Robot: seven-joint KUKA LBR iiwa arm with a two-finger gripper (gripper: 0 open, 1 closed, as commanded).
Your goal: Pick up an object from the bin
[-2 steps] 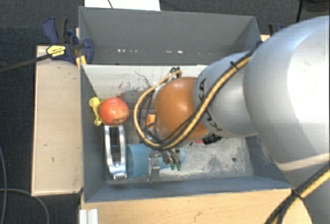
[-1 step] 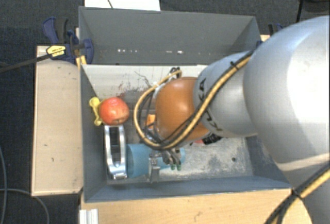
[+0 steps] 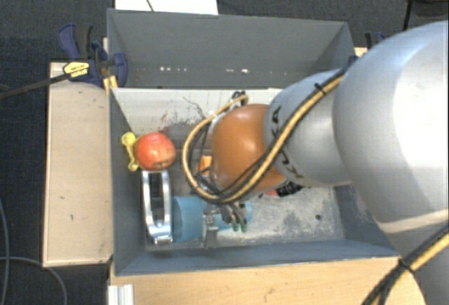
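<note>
Kim: Arm (image 3: 393, 121) is closest: big, grey, in from the right over the bin (image 3: 224, 51). Under it sits the orange cover (image 3: 238, 146), with cables (image 3: 191, 156) looped round it.

Lee: Jaws?

Kim: Poking out below the cover, low over the front of the bin floor, at the right end of a blue cylinder (image 3: 186, 218) lying on its side. Released or clenched, cannot tell. I see the cylinder's body between them.

Lee: So the cylinder is the target?

Kim: It's the nearest thing, and that's all I'd log. Touching or not, cannot tell.

Lee: Neighbours?

Kim: A metal ring (image 3: 156, 207) sits against the cylinder's left end, in the front-left corner. Further back by the left wall is a red ball (image 3: 154, 151), with a yellow bit (image 3: 129, 144) touching its left side.

Lee: Notes on the step?

Kim: My read is that the grasp is not yet made. To do it well, centre the jaws across the cylinder's round body, not on its end. Get low enough to pass its widest line, then close. It's round, so an off-centre squeeze would likely roll it into the ring. Lift straight up so the ring doesn't get dragged along.
</note>
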